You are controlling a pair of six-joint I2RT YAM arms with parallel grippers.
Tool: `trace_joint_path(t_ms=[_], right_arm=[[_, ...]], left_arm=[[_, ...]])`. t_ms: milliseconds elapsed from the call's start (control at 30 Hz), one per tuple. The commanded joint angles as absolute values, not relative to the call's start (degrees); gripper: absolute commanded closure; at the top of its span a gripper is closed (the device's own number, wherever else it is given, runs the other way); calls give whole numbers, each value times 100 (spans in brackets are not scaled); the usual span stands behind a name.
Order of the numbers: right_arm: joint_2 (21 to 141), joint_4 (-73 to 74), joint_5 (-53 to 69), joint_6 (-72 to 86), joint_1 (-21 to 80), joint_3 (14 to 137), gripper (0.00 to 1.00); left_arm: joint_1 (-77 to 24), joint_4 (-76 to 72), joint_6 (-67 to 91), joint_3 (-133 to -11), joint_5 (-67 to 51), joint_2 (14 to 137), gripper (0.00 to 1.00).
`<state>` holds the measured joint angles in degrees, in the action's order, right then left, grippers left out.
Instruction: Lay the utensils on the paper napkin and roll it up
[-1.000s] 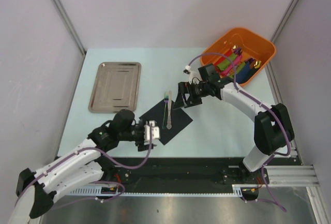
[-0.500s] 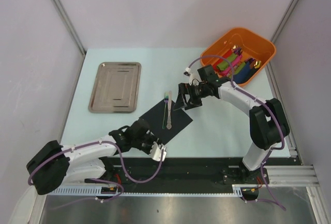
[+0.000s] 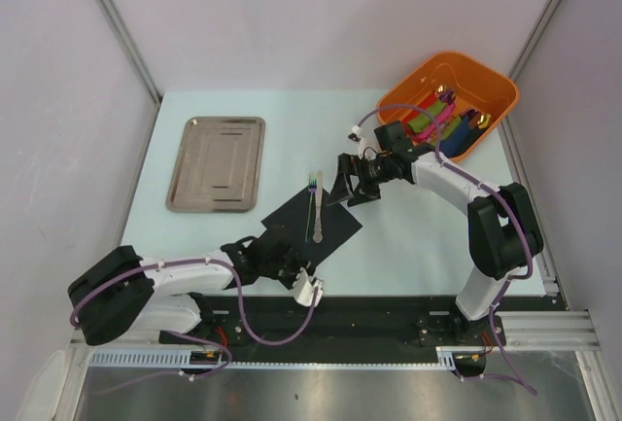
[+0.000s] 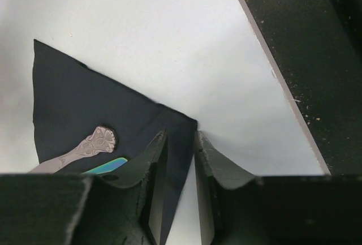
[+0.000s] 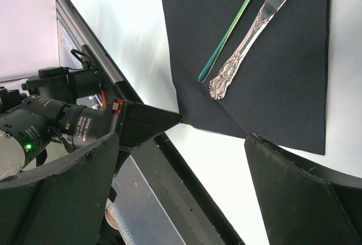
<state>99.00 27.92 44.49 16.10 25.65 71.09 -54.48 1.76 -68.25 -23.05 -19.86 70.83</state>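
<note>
Paper napkin (image 3: 335, 228) lies mid-table, one corner pointing at the table's near edge. There the left gripper (image 4: 181, 143), jaws nearly together, apparently pinches that corner, so rolling is judged to be starting. Utensils (image 5: 233, 64) rest across the napkin, heads reaching past its far edge. Right gripper (image 3: 338, 188), spread wide, hovers by the far corner. Next move: carry the corner over the handles without shifting them. Pad contact is masked; orange bin (image 3: 491, 90) contents are partly hidden.

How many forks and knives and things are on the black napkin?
2. A rainbow-shiny one lies on the black napkin. A silver one with a fancy handle lies right beside it, on its right in the top view. None seems hidden there.
</note>
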Motion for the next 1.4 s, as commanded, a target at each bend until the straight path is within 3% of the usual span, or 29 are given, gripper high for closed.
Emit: trace_joint_path(t_ms=[0,400,900,1367], right_arm=[[9870,2619,4614,1661,2522,7181,2],[9765,2593,4632,1705,2487,7110,2],[9703,2522,4605,1740,2487,6987,2],[9756,2496,4553,1758,2487,6952,3]], left_arm=[[-5484,176,-7014,-2461,-1846,7304,72],[-5528,474,-6706,-2663,-2170,7146,99],[-5485,519,-5915,-3075,-2206,7014,100],[-4562,466,-5590,-3919,-2417,7628,100]])
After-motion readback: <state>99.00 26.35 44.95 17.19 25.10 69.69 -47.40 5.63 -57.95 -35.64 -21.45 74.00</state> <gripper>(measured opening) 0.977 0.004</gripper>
